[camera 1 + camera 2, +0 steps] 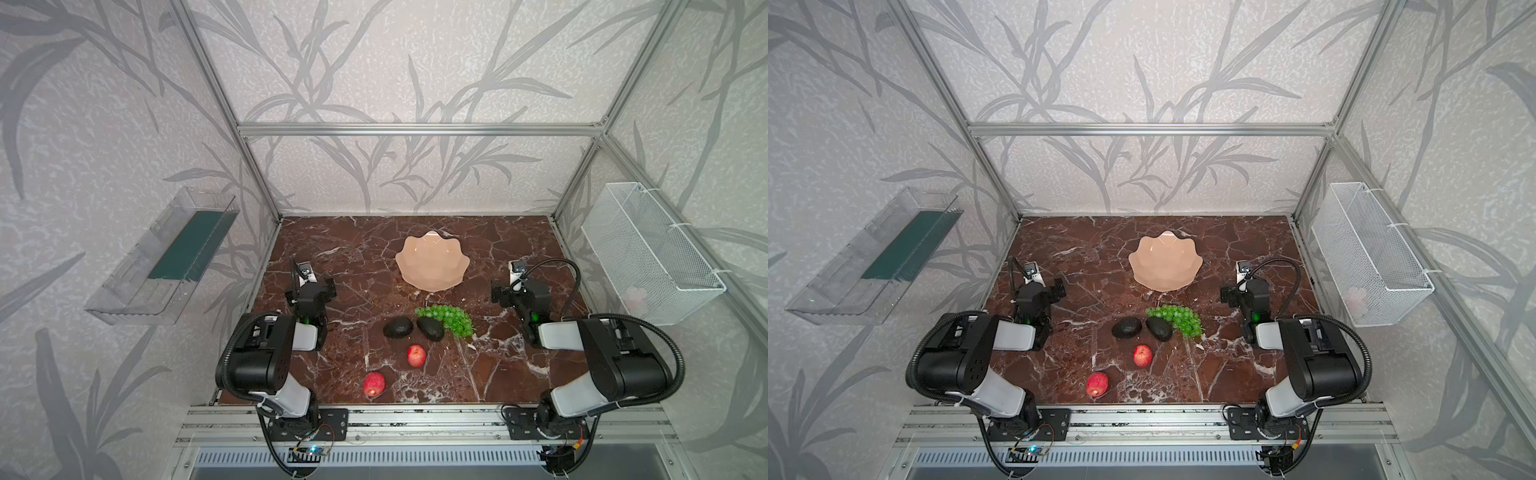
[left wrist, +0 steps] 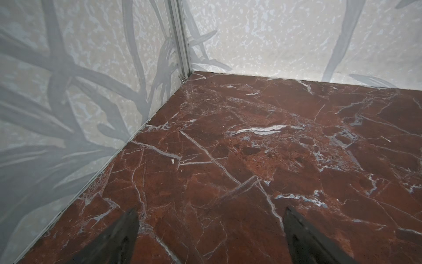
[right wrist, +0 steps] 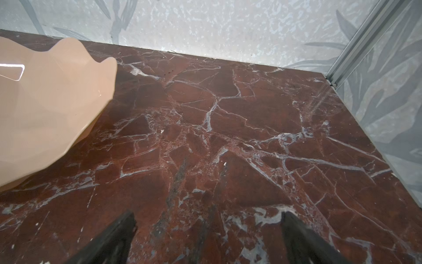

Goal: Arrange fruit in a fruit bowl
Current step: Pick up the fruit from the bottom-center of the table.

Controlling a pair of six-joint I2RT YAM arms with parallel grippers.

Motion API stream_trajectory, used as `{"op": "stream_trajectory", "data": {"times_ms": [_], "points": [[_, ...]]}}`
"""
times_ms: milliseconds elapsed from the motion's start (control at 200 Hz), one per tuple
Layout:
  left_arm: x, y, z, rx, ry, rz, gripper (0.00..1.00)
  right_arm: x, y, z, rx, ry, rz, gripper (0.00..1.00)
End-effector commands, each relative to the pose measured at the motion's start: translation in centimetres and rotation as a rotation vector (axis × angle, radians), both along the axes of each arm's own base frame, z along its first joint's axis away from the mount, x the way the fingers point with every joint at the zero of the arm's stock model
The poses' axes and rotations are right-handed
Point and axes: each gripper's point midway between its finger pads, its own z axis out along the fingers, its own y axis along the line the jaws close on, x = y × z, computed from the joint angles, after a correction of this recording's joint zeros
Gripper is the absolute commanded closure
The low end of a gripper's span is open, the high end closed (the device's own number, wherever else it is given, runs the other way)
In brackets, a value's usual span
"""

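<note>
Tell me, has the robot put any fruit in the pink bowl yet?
Not yet. Done: nothing, the bowl is empty. In hand: nothing, the left gripper and right gripper are both open and hold no fruit. Left: both apples, both avocados and the grapes all lie on the table.

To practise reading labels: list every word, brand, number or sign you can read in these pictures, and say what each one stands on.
No text can be read in any view.
The fruit bowl, apples, avocados and grapes show no sticker or print.
The clear tray and wire basket show no label.
Any marking on the circuit board is too small to read.
</note>
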Motion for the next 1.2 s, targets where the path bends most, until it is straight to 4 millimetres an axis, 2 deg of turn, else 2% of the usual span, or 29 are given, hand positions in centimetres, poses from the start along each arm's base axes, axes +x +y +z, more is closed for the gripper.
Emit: {"op": "stream_trajectory", "data": {"times_ms": [0,975,1060,1100,1140,1170,1195], "points": [[0.4,-0.2,0.7,0.001,-0.020,-0.006,0.01,0.5,-0.1,0.9,0.007,-0.025,-0.013,0.01],[0.4,-0.1,0.5,-0.011,-0.013,-0.009,0.01,0.6,-0.1,0.9,0.010,-0.025,-0.014,0.01],[0.1,0.5,1.4,-0.008,-0.024,0.028,0.02,0.6,-0.1,1.1,0.009,-0.033,-0.015,0.01],[0.0,0.9,2.1,-0.008,-0.011,0.054,0.02,0.8,0.1,2.1,0.006,-0.069,-0.009,0.01],[-0.1,1.3,3.0,-0.004,0.021,0.086,0.03,1.0,-0.1,3.2,-0.008,-0.045,-0.028,0.01],[-0.2,1.7,3.8,-0.009,0.062,0.117,0.03,0.8,-0.5,3.2,-0.022,0.027,-0.058,0.01],[-0.3,2.1,4.5,-0.027,0.091,0.152,0.03,1.0,-0.6,4.7,-0.013,0.043,-0.074,0.01]]}}
